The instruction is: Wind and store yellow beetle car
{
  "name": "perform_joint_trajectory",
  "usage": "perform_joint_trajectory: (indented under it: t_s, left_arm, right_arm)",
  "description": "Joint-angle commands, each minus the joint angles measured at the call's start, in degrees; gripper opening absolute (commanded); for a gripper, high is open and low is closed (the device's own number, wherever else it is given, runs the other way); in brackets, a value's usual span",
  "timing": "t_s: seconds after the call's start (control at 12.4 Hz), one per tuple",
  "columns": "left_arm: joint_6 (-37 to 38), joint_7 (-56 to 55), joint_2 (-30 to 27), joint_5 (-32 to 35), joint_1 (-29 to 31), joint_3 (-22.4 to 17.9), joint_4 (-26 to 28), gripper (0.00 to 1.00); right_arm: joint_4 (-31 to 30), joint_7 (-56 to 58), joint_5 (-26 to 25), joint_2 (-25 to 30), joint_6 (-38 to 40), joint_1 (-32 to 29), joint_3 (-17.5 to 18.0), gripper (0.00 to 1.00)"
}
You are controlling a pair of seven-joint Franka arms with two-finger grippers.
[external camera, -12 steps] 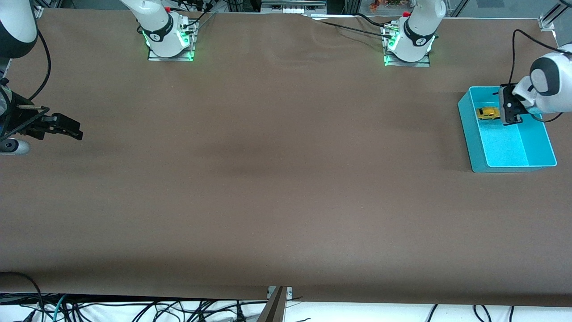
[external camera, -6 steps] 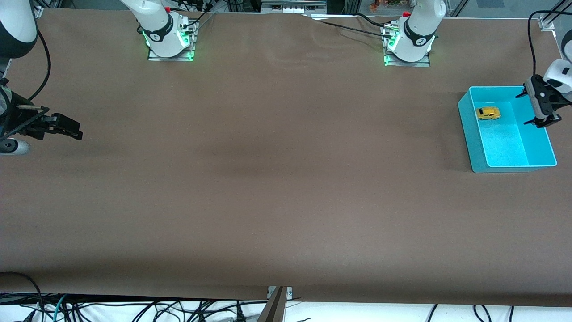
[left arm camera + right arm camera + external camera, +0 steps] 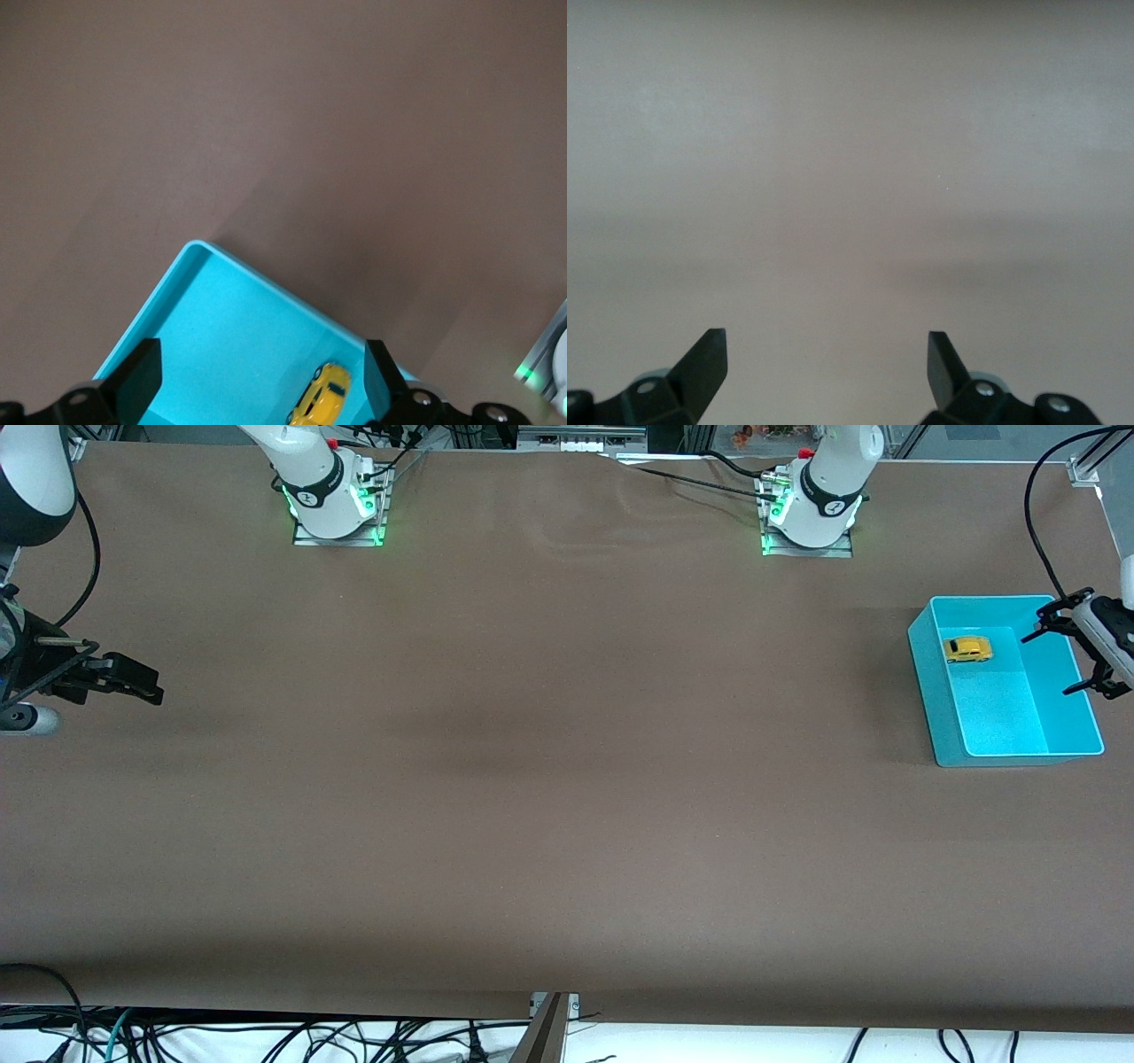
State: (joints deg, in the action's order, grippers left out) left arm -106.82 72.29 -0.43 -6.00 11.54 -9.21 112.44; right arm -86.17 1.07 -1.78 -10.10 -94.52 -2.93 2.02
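In the teal bin (image 3: 1005, 740) at the left arm's end of the desk (image 3: 532, 779), we find the yellow beetle car (image 3: 967, 649) lying loose near the corner farthest from the front camera. Over the bin's outer rim hangs the left gripper (image 3: 1076, 651), fingers spread and empty; we judge a low sweep could clip the wall and shift the bin. The car looks settled, though a wound spring might roll it. The right gripper (image 3: 133, 677) waits, spread, over bare desk.
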Motion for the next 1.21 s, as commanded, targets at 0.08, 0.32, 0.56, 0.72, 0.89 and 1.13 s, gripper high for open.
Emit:
perform_joint_trajectory:
  t_s: [0.08,0.32,0.56,0.72,0.89,1.13]
  left_arm:
    - [4.16,-25.38,0.08,-0.42,-1.51,7.0,-4.51,1.0]
    - [7.67,-46.64,0.17,5.45,-6.61,10.42,-8.81,1.0]
    - [13.2,-69.93,0.34,8.11,-9.33,14.04,-11.8,1.0]
    - [15.05,-73.35,0.43,8.2,-9.52,14.48,-13.56,1.0]
    - [15.33,-73.17,0.78,8.2,-9.52,14.39,-14.88,1.0]
    - [15.15,-72.2,0.87,4.7,-9.0,13.87,-14.97,1.0]
  right_arm:
    - [1.27,-0.46,-0.59,-0.71,0.04,-0.15,0.18,1.0]
    - [1.18,-0.46,-0.59,-0.97,-0.22,0.03,0.18,1.0]
    - [1.18,-0.46,-0.5,-1.15,-0.31,0.03,0.18,1.0]
    - [1.18,-0.37,-0.5,-1.15,-0.31,-0.06,0.18,1.0]
    - [1.18,-0.37,-0.33,-1.15,-0.31,0.03,0.18,1.0]
    - [1.27,-0.46,-0.33,-1.15,-0.31,-0.06,0.18,1.0]
